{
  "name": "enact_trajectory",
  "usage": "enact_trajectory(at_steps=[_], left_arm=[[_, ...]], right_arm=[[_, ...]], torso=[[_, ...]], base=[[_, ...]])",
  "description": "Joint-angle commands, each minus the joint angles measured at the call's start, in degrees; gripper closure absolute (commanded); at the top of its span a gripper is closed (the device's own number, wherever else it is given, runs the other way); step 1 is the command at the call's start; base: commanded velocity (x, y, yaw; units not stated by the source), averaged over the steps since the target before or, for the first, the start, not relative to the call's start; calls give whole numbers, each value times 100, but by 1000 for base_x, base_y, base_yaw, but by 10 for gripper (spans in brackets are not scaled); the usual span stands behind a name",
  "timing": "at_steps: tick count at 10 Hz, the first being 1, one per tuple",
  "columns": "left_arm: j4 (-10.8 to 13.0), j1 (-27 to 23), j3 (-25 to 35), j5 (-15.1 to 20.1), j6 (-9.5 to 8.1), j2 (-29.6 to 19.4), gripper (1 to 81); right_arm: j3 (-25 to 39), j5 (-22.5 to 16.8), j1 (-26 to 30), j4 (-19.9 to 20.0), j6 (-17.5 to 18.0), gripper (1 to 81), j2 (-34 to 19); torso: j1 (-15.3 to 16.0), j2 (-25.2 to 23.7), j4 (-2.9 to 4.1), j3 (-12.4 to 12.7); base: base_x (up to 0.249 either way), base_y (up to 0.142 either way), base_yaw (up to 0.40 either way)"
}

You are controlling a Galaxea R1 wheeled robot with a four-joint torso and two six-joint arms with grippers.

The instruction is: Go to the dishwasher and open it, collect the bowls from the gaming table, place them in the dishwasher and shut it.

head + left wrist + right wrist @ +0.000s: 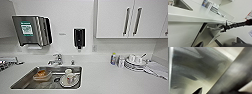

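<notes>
**Entry: kitchen counter, dishwasher-opening step**

1. Step in hand (judged): opening the dishwasher. No bowls and no gaming table are listed here, so collection is not yet begun.
2. Right gripper point(223, 27): seen from the left wrist, at the end of a dark jointed arm, touching the free end of the bar handle point(211, 28). How far it is open, and whether it has truly clamped the bar, I cannot tell.
3. Left gripper point(218, 43): 2 dark tips stand well apart with nothing between them. Judged wide open and empty, apart from the door.
4. Dishwasher point(205, 37): brushed-steel front set directly under the counter edge, below the robot's forward view. The right wrist view shows streaked grey steel very close. Whether the door is already ajar cannot be told.
5. Next move (judged): needs a firm hold on the bar, then a pull outward and down along the door's hinge arc, with the base and left arm kept out of the door's swing.
6. Counter point(105, 80): white, nearest surface in the head view.
7. Sink point(27, 77): steel, at 7 o'clock. It holds a clear container point(42, 74) with orange contents, and a cup on a saucer point(71, 78).
8. Faucet point(57, 60): at 9 o'clock, behind the sink.
9. Bottle point(113, 59) and stack of plates point(130, 65) carrying 2 cups: at 3 o'clock.
10. Paper-towel dispenser point(31, 30): wall, 10 o'clock.
11. Soap dispenser point(79, 37): wall, 12 o'clock.
12. Wall cabinets point(112, 17): white, 1 o'clock, farthest.
</notes>
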Motion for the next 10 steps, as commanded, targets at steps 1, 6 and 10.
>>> enact_trajectory(at_steps=[1,6,10], left_arm=[[33,-421,164,-6,-11,-263,10],[32,-421,164,3,-11,-254,10],[33,-421,164,3,-11,-237,10]], right_arm=[[-126,-1597,32,-213,-143,10,-297],[-170,-1597,-21,-222,-143,10,-156],[-222,-1588,-82,-222,-152,10,-130]], torso=[[0,0,0,0],[-5,-4,0,5],[-5,-4,0,5]], base=[[-67,0,0],[-67,0,0],[-67,0,0]])
